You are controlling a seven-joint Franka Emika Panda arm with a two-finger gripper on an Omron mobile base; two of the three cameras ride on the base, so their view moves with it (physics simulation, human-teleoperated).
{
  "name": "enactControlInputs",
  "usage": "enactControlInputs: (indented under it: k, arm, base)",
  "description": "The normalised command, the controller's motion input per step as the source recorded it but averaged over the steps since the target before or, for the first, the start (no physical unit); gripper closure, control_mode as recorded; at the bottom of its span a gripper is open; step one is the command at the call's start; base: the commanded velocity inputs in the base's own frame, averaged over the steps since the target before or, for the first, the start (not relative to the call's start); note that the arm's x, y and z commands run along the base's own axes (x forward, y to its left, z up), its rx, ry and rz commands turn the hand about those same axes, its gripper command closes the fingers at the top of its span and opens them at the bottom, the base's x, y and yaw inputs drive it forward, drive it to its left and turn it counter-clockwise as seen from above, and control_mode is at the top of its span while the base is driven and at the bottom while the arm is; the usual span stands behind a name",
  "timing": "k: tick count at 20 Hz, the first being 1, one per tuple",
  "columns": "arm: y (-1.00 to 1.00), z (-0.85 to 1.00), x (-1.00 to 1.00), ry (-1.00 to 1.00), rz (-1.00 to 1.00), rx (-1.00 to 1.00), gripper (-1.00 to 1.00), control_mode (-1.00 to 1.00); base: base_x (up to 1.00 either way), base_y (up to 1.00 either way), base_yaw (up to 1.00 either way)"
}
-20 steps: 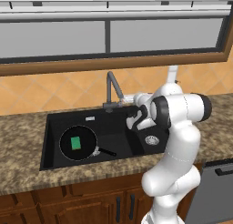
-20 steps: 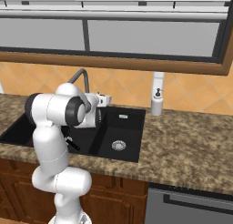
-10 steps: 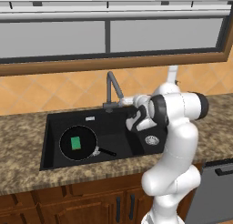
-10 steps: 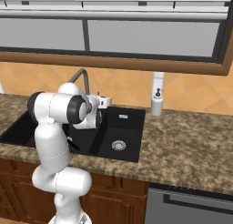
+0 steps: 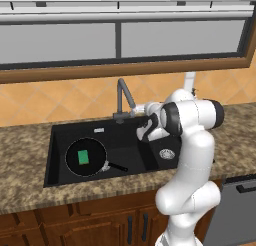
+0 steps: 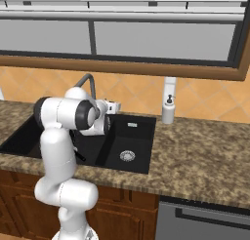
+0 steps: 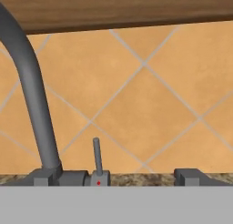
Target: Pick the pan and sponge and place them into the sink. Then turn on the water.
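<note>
Sink, 2 basins: 1 pan in the wide basin, 1 sponge lying in it. Claw just beside the faucet; its opening cannot be told. Hand view alone shows 1 upright lever at the faucet base.

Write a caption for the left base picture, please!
Pan with sponge sits in the sink; arm reaches toward the faucet.
</note>
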Motion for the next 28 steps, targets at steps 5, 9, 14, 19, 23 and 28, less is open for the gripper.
enactControlInputs:
  k: [5,9,14,19,23,28]
  arm:
    - [0.02,-0.19,0.01,-0.01,0.00,0.00,-1.00,-1.00]
    - [0.00,-0.20,0.00,0.00,0.00,0.00,-1.00,-1.00]
    - [0.01,-0.16,0.03,0.00,0.00,0.00,-1.00,-1.00]
    - [0.08,-0.07,0.12,0.00,0.00,0.00,-1.00,-1.00]
    - [0.05,-0.06,0.14,0.00,0.00,0.00,-1.00,-1.00]
    - [0.05,-0.05,0.07,0.00,0.00,0.00,-1.00,-1.00]
  base:
    - [0.00,0.00,0.00]
    - [0.00,0.00,0.00]
    - [0.00,0.00,0.00]
    - [0.00,0.00,0.00]
    - [0.00,0.00,0.00]
    - [0.00,0.00,0.00]
